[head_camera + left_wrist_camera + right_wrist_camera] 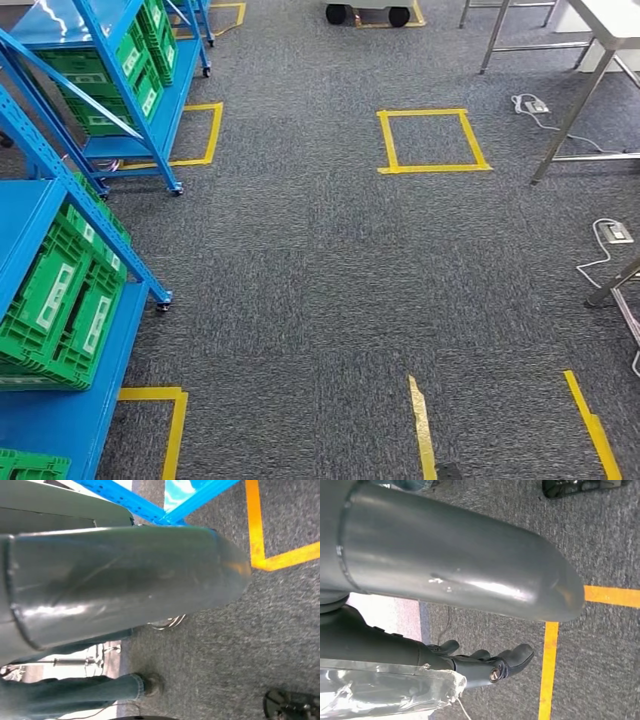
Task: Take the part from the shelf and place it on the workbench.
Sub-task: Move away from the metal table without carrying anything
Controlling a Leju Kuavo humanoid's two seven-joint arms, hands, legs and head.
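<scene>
Two blue shelves stand at the left, the near shelf (53,425) and the far shelf (178,100). Both carry green crates (64,300), and I cannot make out any part inside them. The white workbench (615,18) stands at the far right on metal legs (573,110). My left hand (132,580) hangs over the carpet beside a blue shelf frame (181,495); its thick grey thumb hides its fingers. My right hand (463,570) hangs over the carpet too, its dark fingers (508,660) stretched out and apart from the thumb, holding nothing.
Grey carpet with yellow tape squares (432,140) lies between shelves and workbench. Floor sockets with white cables (613,232) lie by the bench legs. A wheeled cart (367,12) stands far ahead. A person's leg in jeans (75,692) stands close to my left side.
</scene>
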